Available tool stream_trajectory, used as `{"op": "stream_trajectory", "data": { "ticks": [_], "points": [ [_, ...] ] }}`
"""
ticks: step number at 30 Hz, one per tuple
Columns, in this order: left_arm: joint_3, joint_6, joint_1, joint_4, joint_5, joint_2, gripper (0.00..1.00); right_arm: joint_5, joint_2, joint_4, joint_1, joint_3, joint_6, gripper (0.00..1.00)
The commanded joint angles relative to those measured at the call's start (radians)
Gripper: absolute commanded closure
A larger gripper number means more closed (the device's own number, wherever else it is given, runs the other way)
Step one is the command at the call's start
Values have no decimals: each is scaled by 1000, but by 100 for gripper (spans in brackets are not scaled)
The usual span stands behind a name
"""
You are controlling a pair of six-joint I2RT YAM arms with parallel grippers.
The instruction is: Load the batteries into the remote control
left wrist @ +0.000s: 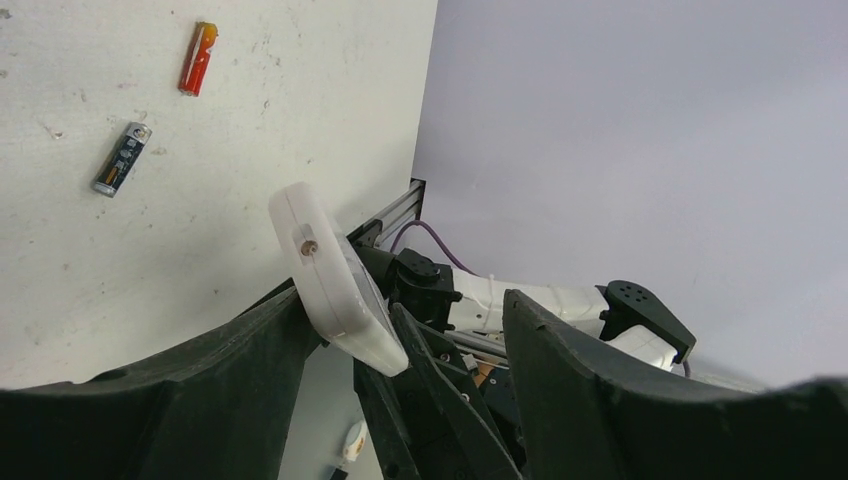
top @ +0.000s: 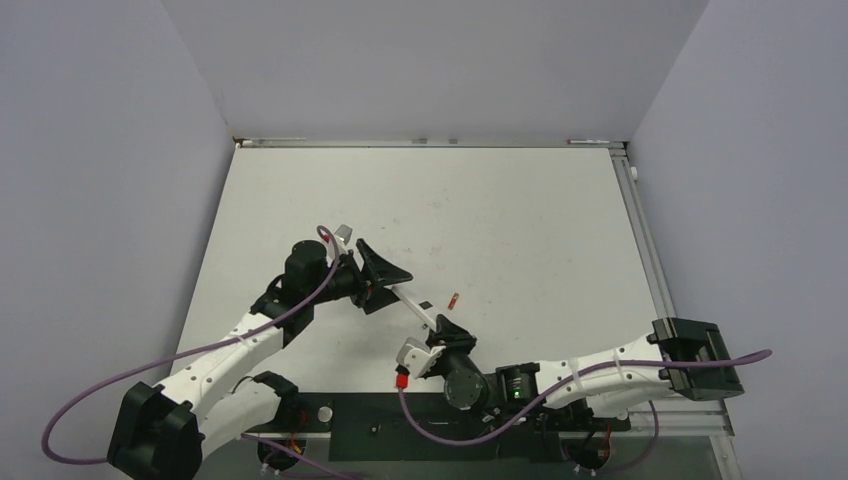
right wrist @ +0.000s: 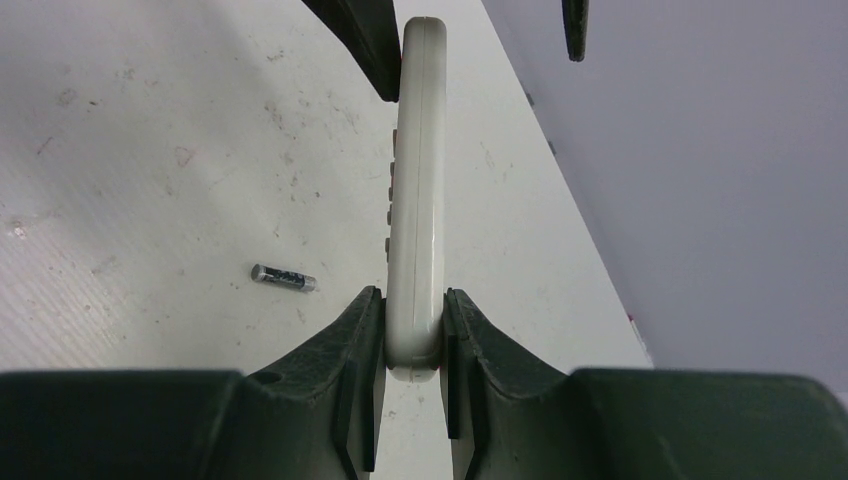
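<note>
Top external view: the left gripper (top: 388, 281) reaches toward the centre of the desk (top: 520, 215). Its fingers (left wrist: 230, 380) stand apart, one on each side of the free end of the remote control (top: 416, 306). In the left wrist view that end lies against the nine o'clock finger, with a clear gap to the three o'clock finger, so nothing is clamped on this side.

The remote control appears raised off the desk and runs from ten o'clock to four o'clock between the two arms. At its four o'clock end the right gripper (top: 442, 336) has its fingers (right wrist: 345, 380) closed on the two flat faces, holding the handset edge-on.

Both batteries lie on the desk, not yet loaded:
- The reddish battery (top: 454, 299) lies at three o'clock of the remote.
- The dark battery (right wrist: 283, 277) lies at nine o'clock of the gripped end in the right wrist view. It is near the reddish one and apart from it.

The step in hand is judged to be a second grip on the free end. To do it well:
1. Centre the handset between the left fingers before closing, so both pads meet it squarely.
2. Maintain the right-hand grip until the left is seated.
3. Leave the back recess uncovered and turned toward the batteries.
</note>
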Motion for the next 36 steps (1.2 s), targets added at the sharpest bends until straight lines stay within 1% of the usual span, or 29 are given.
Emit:
{"op": "stream_trajectory", "data": {
  "ticks": [1, 8, 15, 19, 24, 27, 29, 30, 33, 36],
  "points": [
    [-9, 12, 10, 76, 35, 9, 35, 34, -15, 142, 36, -27, -125, 92],
    [-19, 12, 10, 94, 48, 21, 41, 30, -7, 212, 65, -55, -217, 92],
    [-30, 18, 17, 91, 64, 25, 58, 31, 7, 251, 86, -74, -296, 92],
    [-33, 19, 19, 93, 67, 23, 65, 35, 17, 259, 94, -79, -321, 92],
    [-37, 19, 21, 106, 77, 27, 84, 43, 26, 299, 109, -96, -355, 92],
    [-43, 13, 22, 117, 82, 29, 100, 49, 31, 310, 111, -96, -363, 92],
    [-46, 11, 23, 119, 79, 26, 100, 54, 30, 310, 113, -96, -364, 91],
    [-49, 9, 24, 122, 79, 22, 100, 57, 28, 311, 113, -98, -362, 90],
    [-59, 2, 27, 125, 67, 5, 100, 58, 7, 308, 115, -104, -348, 74],
    [-68, -4, 33, 129, 57, -14, 100, 57, -19, 297, 116, -110, -329, 65]
  ]
}}
